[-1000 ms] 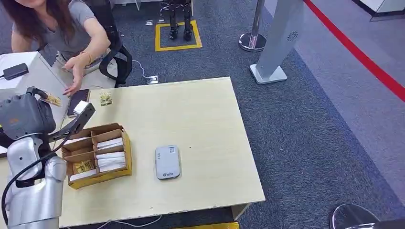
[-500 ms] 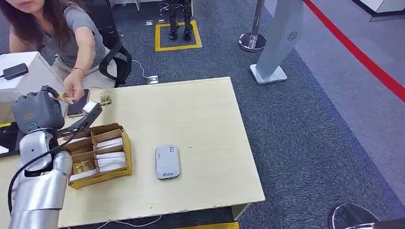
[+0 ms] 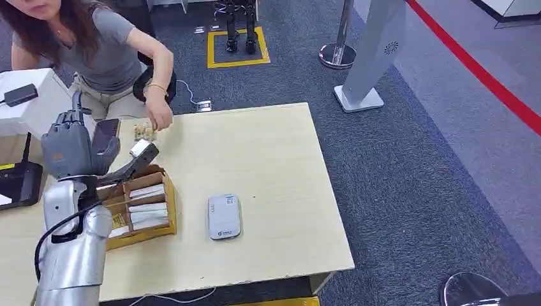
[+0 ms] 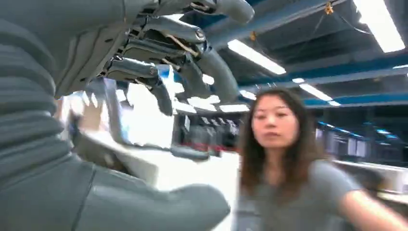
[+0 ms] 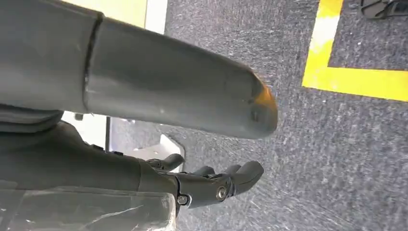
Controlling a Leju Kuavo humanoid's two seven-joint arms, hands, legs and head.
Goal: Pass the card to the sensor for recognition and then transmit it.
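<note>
My left hand (image 3: 73, 145) is raised above the table's (image 3: 268, 159) left edge, fingers upright and apart, holding nothing. In the left wrist view that hand (image 4: 110, 86) has its fingers spread in front of a person (image 4: 293, 163). The person (image 3: 102, 51) sits beyond the table, one hand (image 3: 161, 118) reaching over a small pile of gold cards (image 3: 143, 132) near the far left corner. The grey-white sensor (image 3: 224, 217) lies flat mid-table. My right hand (image 5: 125, 96) hangs over the carpet, empty, thumb out and fingers loosely bent.
A cardboard box (image 3: 167, 191) with compartments of white and gold cards sits left of the sensor, just below my left hand. A dark phone (image 3: 107, 131) lies behind the hand. A black device (image 3: 19, 185) stands at far left. A grey pillar (image 3: 373, 57) stands on the carpet.
A second ago my left hand pinched a gold card. The person took it, and their hand has moved right, over the card pile. My empty hand has shifted right and spread its fingers.
</note>
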